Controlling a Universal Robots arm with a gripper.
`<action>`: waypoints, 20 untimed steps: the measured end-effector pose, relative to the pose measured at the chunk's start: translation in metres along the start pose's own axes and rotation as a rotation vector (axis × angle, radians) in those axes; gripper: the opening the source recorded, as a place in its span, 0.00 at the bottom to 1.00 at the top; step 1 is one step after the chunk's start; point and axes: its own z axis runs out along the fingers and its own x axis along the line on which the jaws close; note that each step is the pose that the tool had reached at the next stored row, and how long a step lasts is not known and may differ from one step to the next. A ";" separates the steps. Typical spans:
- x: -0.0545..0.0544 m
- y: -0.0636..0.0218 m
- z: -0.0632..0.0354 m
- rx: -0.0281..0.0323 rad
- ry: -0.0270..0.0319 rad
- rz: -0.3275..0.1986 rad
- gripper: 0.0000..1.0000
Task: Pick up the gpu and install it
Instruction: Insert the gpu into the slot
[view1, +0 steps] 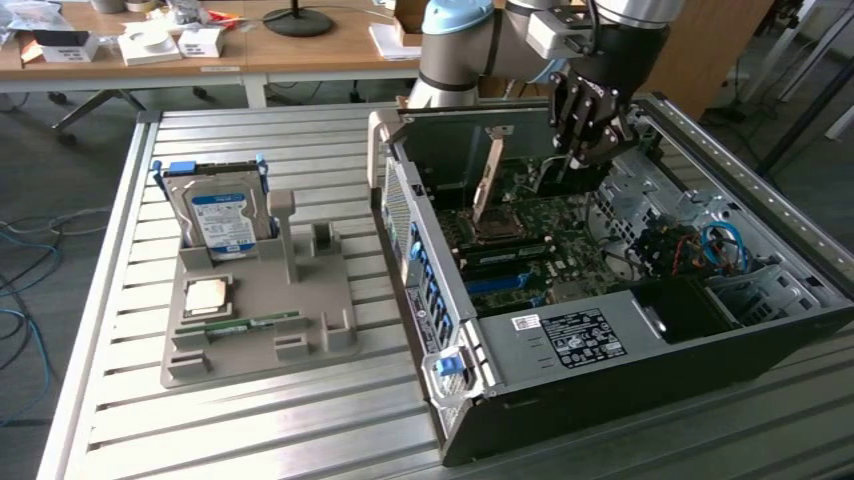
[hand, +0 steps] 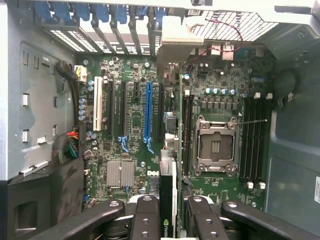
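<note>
Probably light, stiff and fragile, the gpu (hand: 168, 175) hangs edge-on above the motherboard (hand: 135, 125) inside the open computer case (view1: 534, 375), pinched along its upper edge by the partly closed gripper (hand: 172, 214), clear of its contacts.

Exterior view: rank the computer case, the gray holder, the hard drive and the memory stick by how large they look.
1. computer case
2. gray holder
3. hard drive, standing in the holder
4. memory stick, lying on the holder
No close calls.

One gpu (hand: 168, 175); one hard drive (view1: 220, 215); one computer case (view1: 534, 365); one tool (hand: 172, 202)
</note>
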 end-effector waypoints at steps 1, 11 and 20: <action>0.000 0.0000 0.0001 0.0000 -0.0001 0.000 0.26; 0.000 0.0008 0.0113 0.0001 -0.0003 0.000 0.26; 0.000 0.0017 0.0144 0.0000 0.0000 0.000 0.26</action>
